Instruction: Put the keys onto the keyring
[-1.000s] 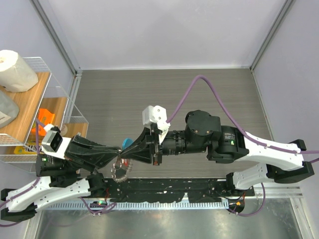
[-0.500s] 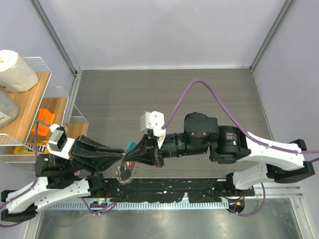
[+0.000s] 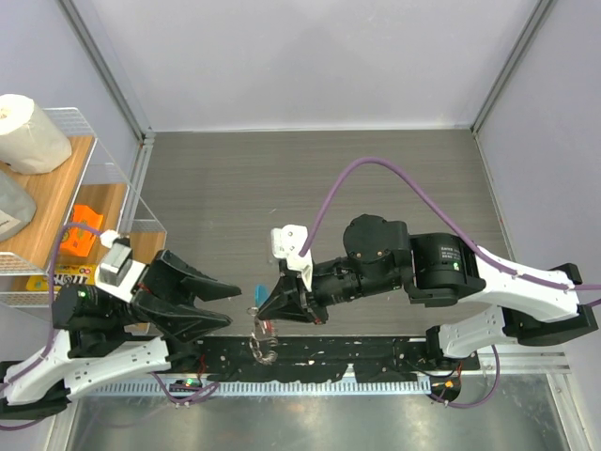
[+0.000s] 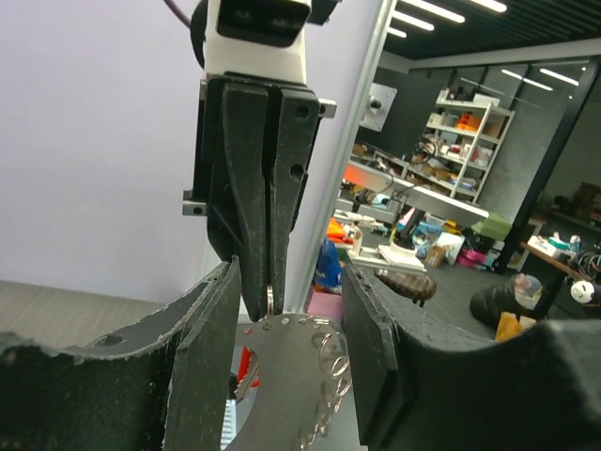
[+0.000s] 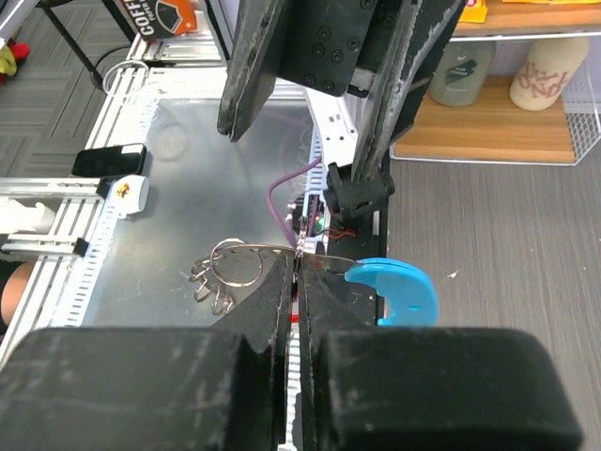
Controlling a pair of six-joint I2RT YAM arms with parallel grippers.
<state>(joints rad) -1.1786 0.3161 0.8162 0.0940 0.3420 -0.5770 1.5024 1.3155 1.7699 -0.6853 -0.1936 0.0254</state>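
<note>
Silvery flat metal piece of the keyring (image 5: 235, 266) is clamped between the closed jaws of the right gripper (image 5: 297, 268), which holds it clear of the table (image 3: 310, 178) near the front edge. Its light-blue crescent tag (image 5: 394, 287) projects to one side of the fingertips, and the small rings hang to the other. A red spot just below the fingertips in the top view appears to be the key (image 3: 269, 327); its attachment cannot be determined. The left gripper (image 3: 233, 306) faces the right gripper with its jaws spread, their tips short of the hanging keyring, gripping nothing. A wire shelf (image 3: 113, 188) stands at the table's left edge.
</note>
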